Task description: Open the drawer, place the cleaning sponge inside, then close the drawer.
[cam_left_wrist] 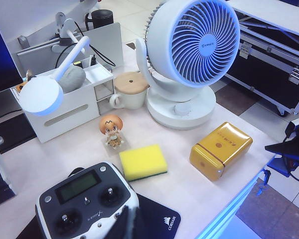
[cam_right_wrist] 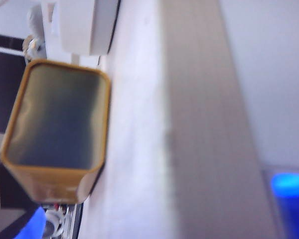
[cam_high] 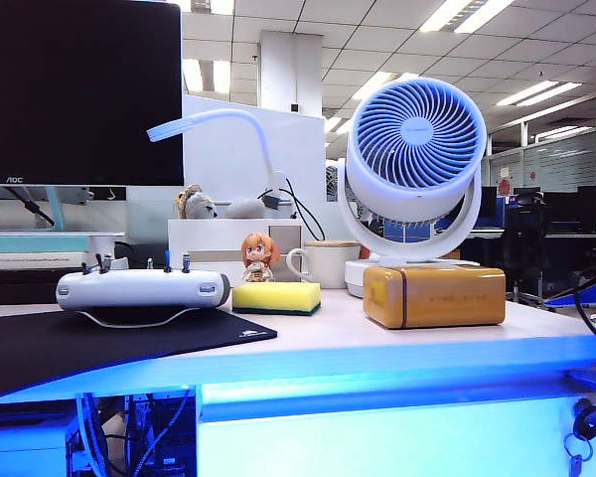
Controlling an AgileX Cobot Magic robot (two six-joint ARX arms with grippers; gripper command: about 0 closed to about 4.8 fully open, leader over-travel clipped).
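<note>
Left arm parked high over the desk, wrist camera angled down on the whole layout. Left gripper not visible in the exterior view, but shut on nothing. Right gripper (cam_left_wrist: 294, 144) shows in the left wrist view as a dark shape off the far corner of the white desktop (cam_high: 397, 333), level with the edge, beside the blue-lit rim. Its own camera is pressed close to the desk edge, blurred, looking along the tabletop at the end of the glossy amber-yellow rounded box (cam_right_wrist: 55, 134). Fingers show there at the bottom left and right edges; jaws stand spread wide, nothing held.

Small bright yellow rectangular cleaning sponge (cam_high: 276, 296) with thin dark green scouring layer lies flat on the desktop, yellow face up, green underneath. It sits just in front of a small orange-haired figurine (cam_high: 259, 256), between the white handheld controller (cam_high: 144, 288) and the amber box, apart from both.

Wide shallow drawer with glossy white blue-lit front (cam_high: 377, 437) is shut under the desktop; black key lock with dangling keys (cam_high: 584, 427) at its right end.
</note>
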